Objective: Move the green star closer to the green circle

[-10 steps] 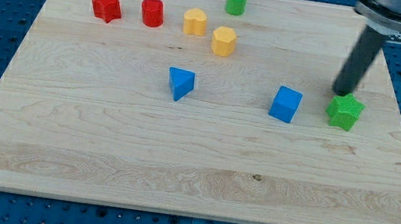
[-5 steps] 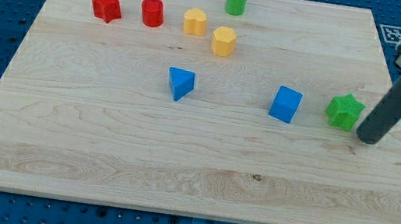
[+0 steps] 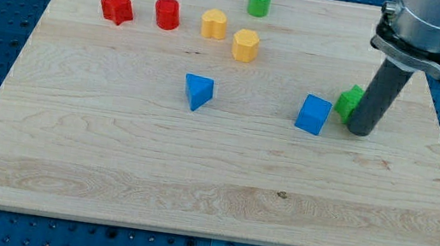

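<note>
The green star point(image 3: 349, 101) lies at the right of the wooden board point(image 3: 112, 151), partly hidden behind my rod. My tip point(image 3: 360, 130) rests on the board against the star's lower right side. The green circle point(image 3: 259, 1) stands near the board's top edge, up and to the left of the star. A blue cube point(image 3: 314, 115) sits just left of the star, almost touching it.
A blue triangle-like block point(image 3: 198, 92) lies mid-board. A yellow heart-like block point(image 3: 213, 24) and a yellow hexagon block point(image 3: 245, 45) sit below left of the green circle. A red star point(image 3: 117, 7) and a red cylinder point(image 3: 167, 13) are at the top left.
My tip swung from above the star round its right side, then moved left, pushing the green star left and slightly up, next to the blue cube.
</note>
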`<move>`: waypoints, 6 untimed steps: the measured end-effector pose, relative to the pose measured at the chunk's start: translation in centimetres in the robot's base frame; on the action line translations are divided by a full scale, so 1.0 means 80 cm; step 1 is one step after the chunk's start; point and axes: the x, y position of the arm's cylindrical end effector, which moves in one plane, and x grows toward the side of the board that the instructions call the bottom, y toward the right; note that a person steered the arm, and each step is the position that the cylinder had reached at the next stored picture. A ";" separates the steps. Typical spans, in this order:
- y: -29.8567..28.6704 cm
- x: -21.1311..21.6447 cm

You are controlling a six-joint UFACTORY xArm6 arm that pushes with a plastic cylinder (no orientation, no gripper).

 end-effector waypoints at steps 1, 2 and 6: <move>-0.008 -0.018; -0.008 -0.039; 0.018 -0.052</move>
